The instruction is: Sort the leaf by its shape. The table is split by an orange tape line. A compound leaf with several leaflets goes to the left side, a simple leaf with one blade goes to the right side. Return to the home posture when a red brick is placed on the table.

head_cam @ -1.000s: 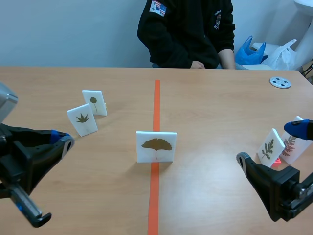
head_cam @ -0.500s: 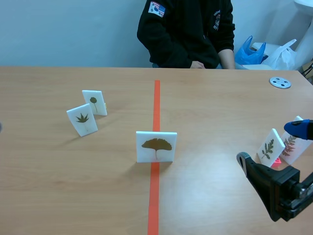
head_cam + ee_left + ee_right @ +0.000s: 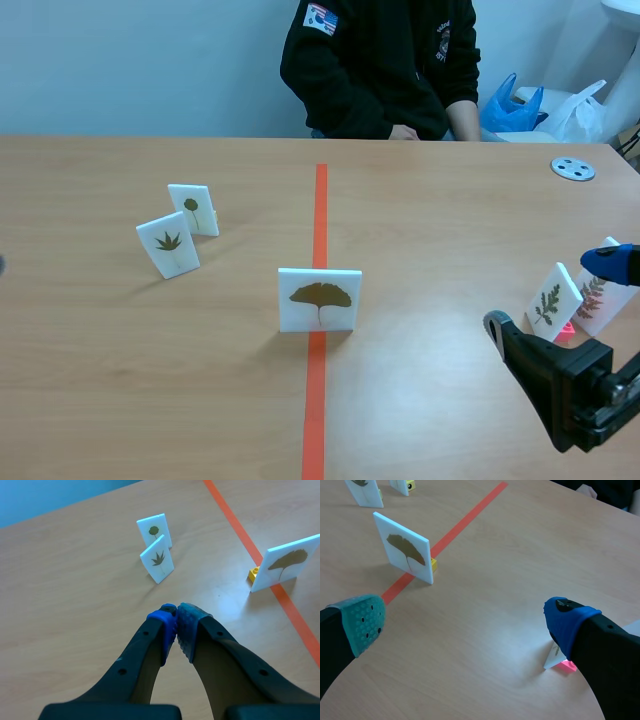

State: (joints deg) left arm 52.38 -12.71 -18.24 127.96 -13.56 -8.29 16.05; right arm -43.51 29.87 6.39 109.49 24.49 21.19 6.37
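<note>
ok quick headcount: five white upright cards, each with a pressed leaf on it: round-leaf card (image 3: 193,208), spiky-leaf card (image 3: 168,243), fan-leaf card (image 3: 320,298), green-fern card (image 3: 553,297), reddish-fern card (image 3: 597,300). two small yellow plastic bricks, first yellow brick (image 3: 434,565) and second yellow brick (image 3: 410,485), plus one small pink brick (image 3: 565,666). one grey round disc with holes (image 3: 573,168), one blue plastic bag (image 3: 510,105), one white plastic bag (image 3: 585,110), one orange tape line (image 3: 320,200), one person in a black jacket (image 3: 380,70)
</note>
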